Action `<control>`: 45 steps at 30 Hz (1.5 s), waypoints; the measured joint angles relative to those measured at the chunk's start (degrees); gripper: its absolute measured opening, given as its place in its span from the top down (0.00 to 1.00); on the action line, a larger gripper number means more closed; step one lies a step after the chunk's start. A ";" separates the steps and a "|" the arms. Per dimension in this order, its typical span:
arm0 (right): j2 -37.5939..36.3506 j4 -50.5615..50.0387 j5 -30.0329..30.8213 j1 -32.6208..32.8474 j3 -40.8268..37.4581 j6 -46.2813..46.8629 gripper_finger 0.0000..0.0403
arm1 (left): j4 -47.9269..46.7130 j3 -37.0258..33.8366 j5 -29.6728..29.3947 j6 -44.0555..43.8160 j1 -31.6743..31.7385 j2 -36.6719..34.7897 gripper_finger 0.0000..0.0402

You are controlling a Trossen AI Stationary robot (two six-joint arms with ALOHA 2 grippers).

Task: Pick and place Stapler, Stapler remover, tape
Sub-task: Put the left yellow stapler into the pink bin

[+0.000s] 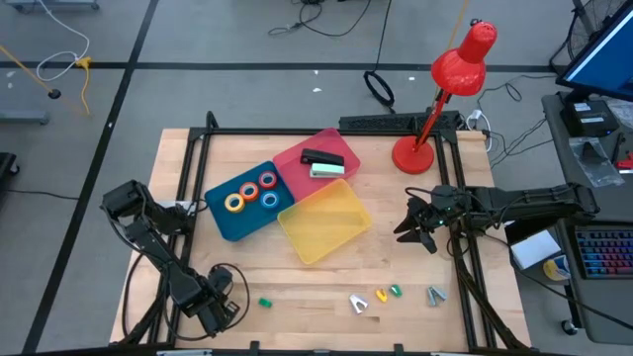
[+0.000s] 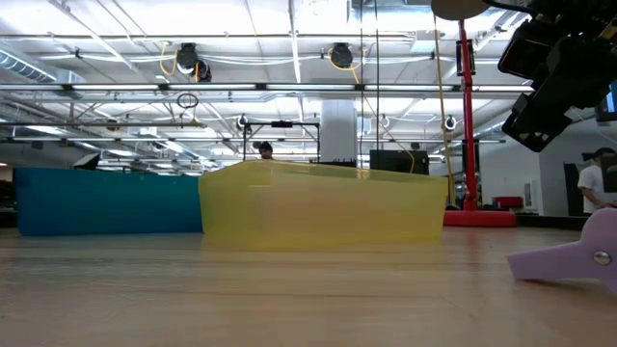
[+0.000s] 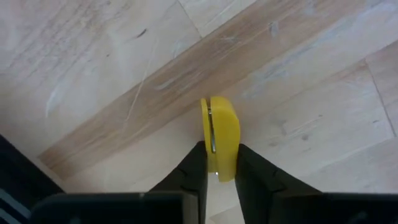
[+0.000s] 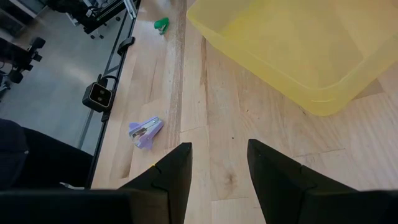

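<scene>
Yellow remover (image 3: pixel 224 121) sits pinched edge-on between the left gripper's (image 3: pixel 219 149) closed fingers near the table's (image 1: pixel 297 287) left edge, likely for carrying to the yellow bin (image 1: pixel 341 235), while the right gripper (image 4: pixel 219 146) waits open and empty beside that bin

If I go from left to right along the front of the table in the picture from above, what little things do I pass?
Left gripper → green stapler remover → light purple stapler remover → yellow stapler remover → second green stapler remover → grey stapler remover.
</scene>
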 joint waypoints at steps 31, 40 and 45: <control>31.10 64.07 -0.57 4.42 1.66 -0.68 0.64 | 32.13 0.09 -26.56 30.00 21.32 -18.25 0.85; 47.24 65.93 -5.19 4.85 13.42 -3.55 0.58 | 45.11 0.13 -21.04 48.89 34.29 -18.25 0.85; 51.59 66.01 -4.95 3.55 18.82 -4.74 0.49 | 46.98 0.15 -19.14 53.74 37.23 -18.25 0.85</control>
